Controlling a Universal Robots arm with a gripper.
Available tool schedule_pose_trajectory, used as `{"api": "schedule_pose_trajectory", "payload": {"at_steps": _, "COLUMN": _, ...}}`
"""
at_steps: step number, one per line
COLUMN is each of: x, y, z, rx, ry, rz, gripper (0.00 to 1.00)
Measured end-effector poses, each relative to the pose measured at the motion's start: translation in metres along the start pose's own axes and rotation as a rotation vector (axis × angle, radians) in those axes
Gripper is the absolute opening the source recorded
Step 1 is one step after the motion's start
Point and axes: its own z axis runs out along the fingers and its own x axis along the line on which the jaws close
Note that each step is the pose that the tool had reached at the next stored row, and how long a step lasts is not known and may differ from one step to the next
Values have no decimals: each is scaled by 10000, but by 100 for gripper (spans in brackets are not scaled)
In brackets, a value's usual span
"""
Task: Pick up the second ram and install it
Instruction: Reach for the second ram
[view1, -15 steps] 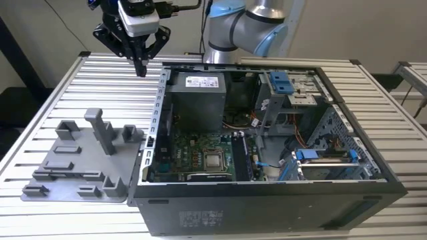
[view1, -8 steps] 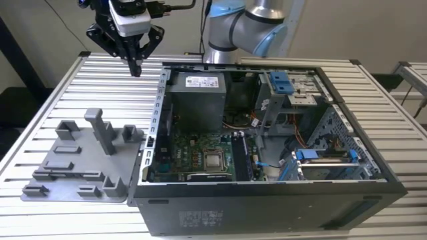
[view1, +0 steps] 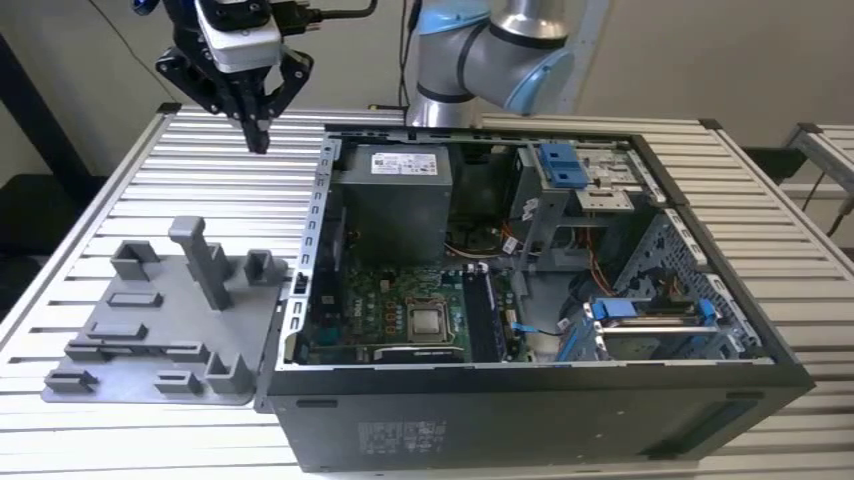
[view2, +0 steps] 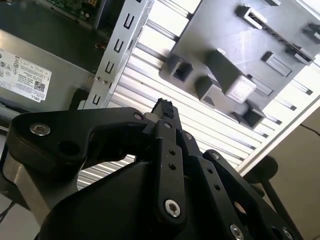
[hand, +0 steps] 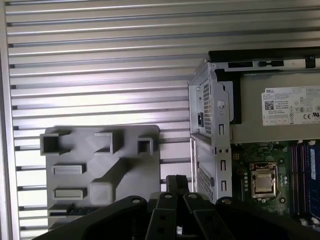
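My gripper (view1: 258, 138) hangs above the slatted table, behind the grey fixture (view1: 147, 330) and on the exterior view's left of the open computer case (view1: 320, 200). Its black fingers meet at a point, shut with nothing visible between them, as both wrist views confirm at the gripper (view2: 164, 107) (hand: 176, 184). The second ram stands in the slotted holder on the grey fixture. The memory slots (view1: 483, 300) lie on the motherboard beside the processor socket (view1: 427, 322); in the first wrist view the slots (hand: 300, 170) are blue strips at the picture's edge.
The grey fixture (hand: 100, 170) (view2: 235, 60) carries raised blocks and a tall post (view1: 200, 260). The power supply (view1: 394, 195) (hand: 280, 110) fills the case's rear corner. Blue drive brackets (view1: 647, 312) and cables sit on the exterior view's right. The arm's base (view1: 467, 60) stands behind the case.
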Motion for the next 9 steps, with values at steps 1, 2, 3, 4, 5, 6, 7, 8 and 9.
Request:
{"api": "schedule_pose_trajectory", "payload": {"at_steps": 1, "x": 17, "y": -1, "z": 0, "rx": -1, "ry": -5, "rz": 1, "gripper": 11}}
{"api": "schedule_pose_trajectory", "payload": {"at_steps": 2, "x": 36, "y": -2, "z": -1, "rx": -1, "ry": -10, "rz": 0, "gripper": 11}}
{"api": "schedule_pose_trajectory", "payload": {"at_steps": 3, "x": 53, "y": -4, "z": -1, "rx": -1, "ry": -14, "rz": 0, "gripper": 11}}
{"api": "schedule_pose_trajectory", "payload": {"at_steps": 4, "x": 70, "y": -5, "z": -1, "rx": -2, "ry": -19, "rz": -1, "gripper": 11}}
{"api": "schedule_pose_trajectory", "payload": {"at_steps": 5, "x": 87, "y": -6, "z": -1, "rx": -2, "ry": -24, "rz": -2, "gripper": 11}}
{"api": "schedule_pose_trajectory", "payload": {"at_steps": 6, "x": 105, "y": -8, "z": -2, "rx": -2, "ry": -29, "rz": -2, "gripper": 11}}
{"api": "schedule_pose_trajectory", "payload": {"at_steps": 7, "x": 122, "y": -9, "z": -2, "rx": -3, "ry": -34, "rz": -2, "gripper": 11}}
{"api": "schedule_pose_trajectory", "payload": {"at_steps": 8, "x": 139, "y": -10, "z": -2, "rx": -3, "ry": -38, "rz": -2, "gripper": 11}}
{"api": "schedule_pose_trajectory", "payload": {"at_steps": 9, "x": 157, "y": -11, "z": -3, "rx": -3, "ry": -42, "rz": -2, "gripper": 11}}
